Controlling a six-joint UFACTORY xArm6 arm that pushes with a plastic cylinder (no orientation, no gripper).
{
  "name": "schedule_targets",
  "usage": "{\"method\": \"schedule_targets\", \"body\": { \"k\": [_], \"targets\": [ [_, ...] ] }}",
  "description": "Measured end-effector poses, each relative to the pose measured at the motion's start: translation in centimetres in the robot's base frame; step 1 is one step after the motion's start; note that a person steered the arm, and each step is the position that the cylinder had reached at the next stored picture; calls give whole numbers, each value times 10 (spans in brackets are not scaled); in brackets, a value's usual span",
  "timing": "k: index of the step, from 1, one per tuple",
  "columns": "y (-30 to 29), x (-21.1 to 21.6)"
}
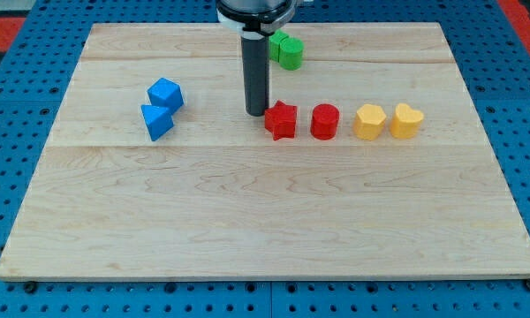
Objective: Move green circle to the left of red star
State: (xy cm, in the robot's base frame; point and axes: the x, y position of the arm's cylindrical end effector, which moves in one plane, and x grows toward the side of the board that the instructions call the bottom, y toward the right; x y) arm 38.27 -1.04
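The red star (281,120) lies on the wooden board a little right of centre. My tip (255,114) is right at its left side, touching or nearly touching it. The green circle (290,52) lies near the view's top, above and slightly right of the red star, with another green block (275,44) of unclear shape against its left side, partly hidden by my rod.
A red circle (324,121) lies right of the red star. Two yellow blocks (368,122) (405,120) continue that row to the right. A blue cube (165,94) and a blue triangle (156,122) lie at the left.
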Motion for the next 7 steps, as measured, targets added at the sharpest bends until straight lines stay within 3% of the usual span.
{"method": "schedule_targets", "body": {
  "k": [4,5,7],
  "targets": [
    [19,-8],
    [20,-39],
    [79,-108]
  ]
}}
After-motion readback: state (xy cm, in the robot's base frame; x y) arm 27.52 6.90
